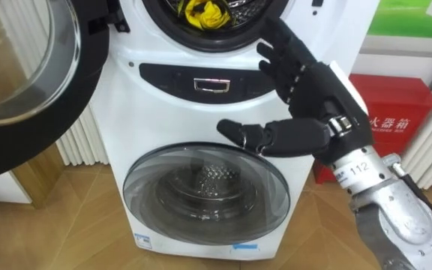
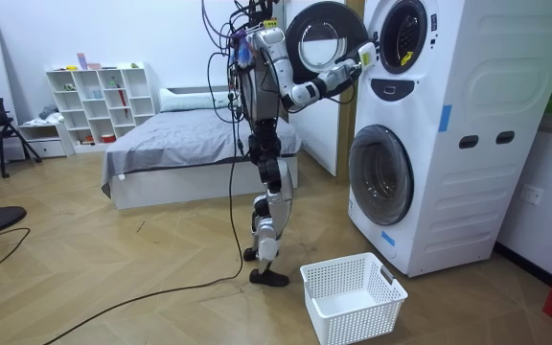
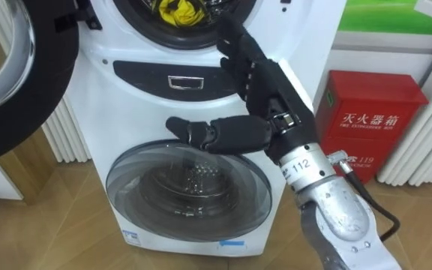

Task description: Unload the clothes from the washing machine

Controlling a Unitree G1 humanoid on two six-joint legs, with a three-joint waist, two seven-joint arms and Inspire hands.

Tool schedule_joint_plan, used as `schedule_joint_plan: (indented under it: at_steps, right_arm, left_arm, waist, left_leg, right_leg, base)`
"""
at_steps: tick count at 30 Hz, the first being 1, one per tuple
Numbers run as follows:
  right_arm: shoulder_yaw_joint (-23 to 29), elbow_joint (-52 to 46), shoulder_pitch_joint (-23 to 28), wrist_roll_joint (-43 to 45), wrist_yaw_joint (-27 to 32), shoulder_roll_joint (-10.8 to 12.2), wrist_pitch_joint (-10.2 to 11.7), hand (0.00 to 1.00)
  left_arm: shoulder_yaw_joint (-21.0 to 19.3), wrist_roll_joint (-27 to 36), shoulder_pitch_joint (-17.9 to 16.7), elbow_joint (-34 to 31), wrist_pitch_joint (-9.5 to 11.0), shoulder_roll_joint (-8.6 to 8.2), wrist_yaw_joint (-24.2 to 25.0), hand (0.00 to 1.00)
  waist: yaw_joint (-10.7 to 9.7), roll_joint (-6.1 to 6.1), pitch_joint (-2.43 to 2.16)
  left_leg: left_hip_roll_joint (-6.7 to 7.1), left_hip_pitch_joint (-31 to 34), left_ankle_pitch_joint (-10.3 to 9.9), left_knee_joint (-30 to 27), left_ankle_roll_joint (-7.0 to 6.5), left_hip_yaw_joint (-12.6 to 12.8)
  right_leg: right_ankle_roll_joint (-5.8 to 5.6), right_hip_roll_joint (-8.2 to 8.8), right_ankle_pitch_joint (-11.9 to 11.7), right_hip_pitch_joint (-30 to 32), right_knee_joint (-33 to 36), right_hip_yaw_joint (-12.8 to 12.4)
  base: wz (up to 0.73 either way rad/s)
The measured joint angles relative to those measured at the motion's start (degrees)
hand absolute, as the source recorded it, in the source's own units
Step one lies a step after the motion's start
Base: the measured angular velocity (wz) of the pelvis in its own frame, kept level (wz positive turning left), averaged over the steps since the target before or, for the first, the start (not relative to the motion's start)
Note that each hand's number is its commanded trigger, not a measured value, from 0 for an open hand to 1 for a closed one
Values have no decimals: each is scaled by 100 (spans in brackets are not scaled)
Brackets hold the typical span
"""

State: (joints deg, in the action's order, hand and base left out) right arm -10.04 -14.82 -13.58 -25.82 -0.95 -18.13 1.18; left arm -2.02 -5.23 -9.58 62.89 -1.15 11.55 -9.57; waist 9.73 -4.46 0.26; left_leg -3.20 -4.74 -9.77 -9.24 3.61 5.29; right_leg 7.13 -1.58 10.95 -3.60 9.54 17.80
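Yellow clothes (image 1: 205,13) lie just inside the upper drum of the washing machine (image 1: 120,112), whose door (image 1: 21,75) hangs open on the left. The right hand (image 1: 313,90) is raised just below the drum's rim, fingers straight, thumb spread left, holding nothing.
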Motion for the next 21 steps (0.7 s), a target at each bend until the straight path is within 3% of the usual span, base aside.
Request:
schedule_joint_plan:
  at_steps: [3, 8, 11, 12, 14, 15, 17, 19, 20, 21]
  right_arm:
    - [0, 61, -133, -118, 110, 37, -1, 0]
    - [-2, 330, -405, -168, 168, 208, 1, 0]
    - [-4, 447, -536, -163, 190, 247, 6, 0]
    - [-4, 612, -596, -175, 146, 261, 12, 0]
    - [-14, 924, -653, -177, 165, 361, 23, 0]
    - [-28, 1066, -664, -177, 221, 437, 24, 0]
    - [-27, 1125, -670, -167, 350, 488, 25, 0]
    - [-55, 1407, -749, -68, 369, 506, 22, 0]
    - [-55, 1453, -785, -60, 368, 502, -5, 0]
    - [-58, 1468, -805, -23, 369, 509, -66, 0]
  left_arm:
    - [1, -5, -5, 1, -27, -5, -5, 0]
    - [11, -160, 5, 4, -128, -110, -84, 0]
    - [-1, -172, -2, 70, -145, -111, -112, 0]
    - [0, -176, -48, 71, -174, -103, -113, 0]
    - [3, -179, -98, 95, -254, -102, -110, 0]
    - [6, -177, -172, 124, -287, -104, -99, 0]
    - [6, -182, -221, 126, -343, -96, -90, 0]
    - [9, -178, -230, 127, -450, -96, -56, 0]
    - [8, -178, -221, 125, -457, -88, -43, 0]
    - [-3, -176, -260, 122, -457, -56, -1, 0]
  waist:
    - [2, -67, 5]
    - [11, -25, 40]
    - [124, 19, 75]
    - [148, 24, 78]
    - [181, 93, 116]
    - [181, 140, 89]
    - [180, 141, 91]
    - [275, 115, 66]
    - [323, 87, 59]
    - [417, 43, 32]
  left_leg:
    - [1, 1, 0, -4, 0, -21]
    - [-52, 43, -97, -247, -19, -18]
    - [-155, 453, -341, -1114, 7, -49]
    - [-207, 651, -412, -1649, 27, -83]
    - [-296, 987, -422, -2505, 24, -92]
    - [-346, 1236, -415, -2961, 10, -145]
    - [-360, 1615, -449, -2904, 14, -201]
    - [-229, 2022, -319, -1979, -1, -246]
    - [-199, 2104, -130, -1690, -35, -256]
    - [-195, 2218, 271, -1327, -15, -246]
  right_leg:
    - [0, -9, 0, -36, -18, 3]
    - [4, -11, 1, -76, 28, 0]
    - [43, -52, 65, 4, 154, -59]
    - [61, -56, 120, -14, 251, -65]
    - [83, -75, 202, -128, 325, -83]
    - [97, -113, 273, -151, 379, -81]
    - [104, -155, 404, -137, 487, -85]
    - [66, -117, 513, -143, 571, -89]
    - [58, -95, 554, -132, 617, -91]
    - [37, -53, 608, -151, 631, -107]
  base:
    - [0]
    - [-1]
    - [-13]
    - [-4]
    - [0]
    - [12]
    - [14]
    - [-4]
    - [-21]
    - [-18]
